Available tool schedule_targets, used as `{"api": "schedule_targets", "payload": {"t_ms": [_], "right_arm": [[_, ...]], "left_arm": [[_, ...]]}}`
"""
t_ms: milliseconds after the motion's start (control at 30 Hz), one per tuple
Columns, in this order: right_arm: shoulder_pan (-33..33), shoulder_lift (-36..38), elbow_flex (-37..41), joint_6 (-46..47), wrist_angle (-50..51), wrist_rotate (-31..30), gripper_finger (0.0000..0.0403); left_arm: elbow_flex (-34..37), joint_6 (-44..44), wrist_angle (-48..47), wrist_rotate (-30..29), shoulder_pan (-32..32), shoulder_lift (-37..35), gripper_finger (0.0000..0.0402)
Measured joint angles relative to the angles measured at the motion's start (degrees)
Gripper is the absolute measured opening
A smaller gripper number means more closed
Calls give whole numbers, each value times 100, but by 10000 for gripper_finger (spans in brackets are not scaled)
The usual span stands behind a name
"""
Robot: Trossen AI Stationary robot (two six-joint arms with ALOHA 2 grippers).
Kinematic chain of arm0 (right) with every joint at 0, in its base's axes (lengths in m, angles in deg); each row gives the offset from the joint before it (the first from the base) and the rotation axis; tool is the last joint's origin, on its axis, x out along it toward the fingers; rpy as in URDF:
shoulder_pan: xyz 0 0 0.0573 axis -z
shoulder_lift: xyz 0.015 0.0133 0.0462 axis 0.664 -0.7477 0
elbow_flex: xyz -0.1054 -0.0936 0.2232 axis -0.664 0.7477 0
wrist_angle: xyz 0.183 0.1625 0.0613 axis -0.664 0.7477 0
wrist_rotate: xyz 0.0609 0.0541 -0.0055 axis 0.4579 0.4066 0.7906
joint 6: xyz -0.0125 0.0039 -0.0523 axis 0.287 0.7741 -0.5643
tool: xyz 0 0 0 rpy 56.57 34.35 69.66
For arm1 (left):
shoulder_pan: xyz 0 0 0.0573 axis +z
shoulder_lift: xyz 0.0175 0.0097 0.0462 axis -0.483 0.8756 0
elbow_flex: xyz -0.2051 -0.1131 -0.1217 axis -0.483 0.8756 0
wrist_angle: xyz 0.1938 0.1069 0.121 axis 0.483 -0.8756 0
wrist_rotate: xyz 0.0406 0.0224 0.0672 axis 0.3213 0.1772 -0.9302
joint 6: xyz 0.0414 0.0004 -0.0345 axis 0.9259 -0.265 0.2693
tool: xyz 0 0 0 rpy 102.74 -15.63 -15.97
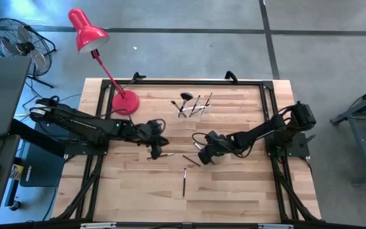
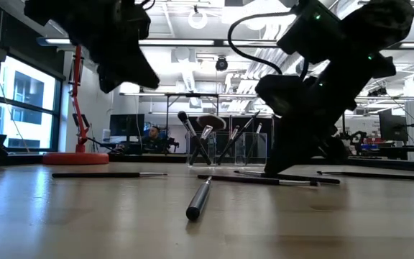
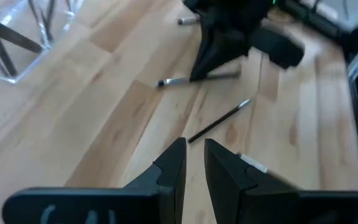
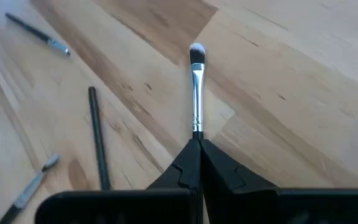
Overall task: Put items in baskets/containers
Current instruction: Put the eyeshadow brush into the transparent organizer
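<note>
Jaws: right gripper was clamped on a brush handle near table center; left gripper hovered just beside it, fingers a narrow slit apart, nothing in them.
Lamp: red lamp stood at the back left.
Holder: clear holder at the back middle had several brushes standing in it.
Loose brushes: a few more lay flat around the middle of the table, like this one.

My wooden table carries a red lamp, a clear holder of brushes, and loose brushes lying flat mid-table.
</note>
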Motion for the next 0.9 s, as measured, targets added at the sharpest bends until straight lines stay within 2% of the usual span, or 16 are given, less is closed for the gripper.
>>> {"api": "schedule_targets", "payload": {"t_ms": [267,467,600,733,900], "right_arm": [[61,-2,4,-859,-237,491,0],[60,-2,4,-914,-256,658,0],[60,-2,4,-927,-269,693,0],[53,-2,6,-959,-314,790,0],[50,-2,9,-1156,-345,987,0]], "left_arm": [[-228,583,735,111,-57,1269,56],[-659,1309,802,149,-61,2157,56],[-1019,1851,822,243,-59,2508,59],[-1439,2357,705,672,71,2792,82],[-1899,2736,254,1013,437,3128,134]]}}
